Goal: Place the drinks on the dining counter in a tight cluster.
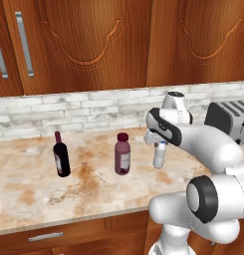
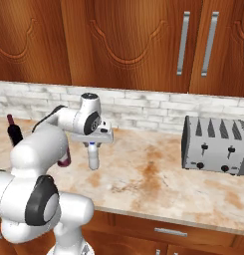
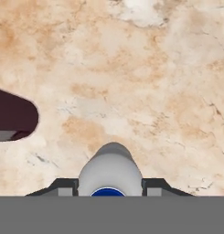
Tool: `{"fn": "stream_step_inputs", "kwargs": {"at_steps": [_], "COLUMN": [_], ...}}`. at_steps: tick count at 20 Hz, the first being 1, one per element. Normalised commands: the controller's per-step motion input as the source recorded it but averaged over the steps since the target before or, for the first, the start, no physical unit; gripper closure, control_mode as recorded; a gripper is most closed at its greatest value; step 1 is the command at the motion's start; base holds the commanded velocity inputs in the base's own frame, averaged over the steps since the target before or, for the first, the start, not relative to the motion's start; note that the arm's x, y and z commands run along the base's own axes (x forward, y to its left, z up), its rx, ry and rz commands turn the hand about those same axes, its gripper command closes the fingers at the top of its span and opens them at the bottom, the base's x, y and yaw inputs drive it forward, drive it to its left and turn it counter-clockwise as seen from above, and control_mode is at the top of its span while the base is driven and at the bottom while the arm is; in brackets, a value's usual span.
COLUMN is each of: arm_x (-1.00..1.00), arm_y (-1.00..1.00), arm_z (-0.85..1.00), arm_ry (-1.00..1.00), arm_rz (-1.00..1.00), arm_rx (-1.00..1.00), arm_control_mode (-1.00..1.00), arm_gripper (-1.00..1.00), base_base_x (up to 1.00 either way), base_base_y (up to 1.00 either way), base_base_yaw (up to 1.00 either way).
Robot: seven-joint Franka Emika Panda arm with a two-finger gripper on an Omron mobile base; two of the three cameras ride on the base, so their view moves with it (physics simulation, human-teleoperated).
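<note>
Even, bright rendered light, soft overall and a little low in sharpness.

The tabletop (image 1: 39, 194) is lit flatly, with no glare and no hard highlights on its marbled surface. The wine bottle (image 1: 61, 155) and the juice bottle (image 1: 122, 154) cast only faint, short shadows at their bases, so the light seems to come from overhead. The wooden cupboards (image 1: 93, 45) stay warm and evenly toned, a bit darker in their carved grooves. The toaster (image 2: 215, 145) shows a dull sheen without sparkle. Edges look slightly jagged and pixelated. In the hand view the water bottle (image 3: 110, 171) is soft-edged up close, and the stone pattern looks blurry.
</note>
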Motion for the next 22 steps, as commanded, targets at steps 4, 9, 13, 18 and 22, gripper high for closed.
{"fn": "stream_step_inputs", "kwargs": {"at_steps": [4, 9, 13, 18, 22], "arm_x": [-0.54, -0.52, -0.55, -0.35, -0.04], "arm_y": [-0.20, -0.04, -0.01, 0.00, 0.00], "arm_z": [0.60, 0.50, 0.50, 0.24, 0.01], "arm_ry": [-0.04, 0.00, 0.00, 0.00, 0.00], "arm_rz": [0.00, 0.00, 0.00, 0.01, 0.00], "arm_rx": [0.00, 0.00, 0.00, 0.00, 0.00], "arm_control_mode": [-1.00, -1.00, -1.00, -1.00, -1.00], "arm_gripper": [1.00, 1.00, 1.00, 1.00, 1.00], "base_base_x": [0.00, 0.00, 0.00, 0.00, 0.00], "base_base_y": [0.00, 0.00, 0.00, 0.00, 0.00], "base_base_yaw": [0.00, 0.00, 0.00, 0.00, 0.00]}}
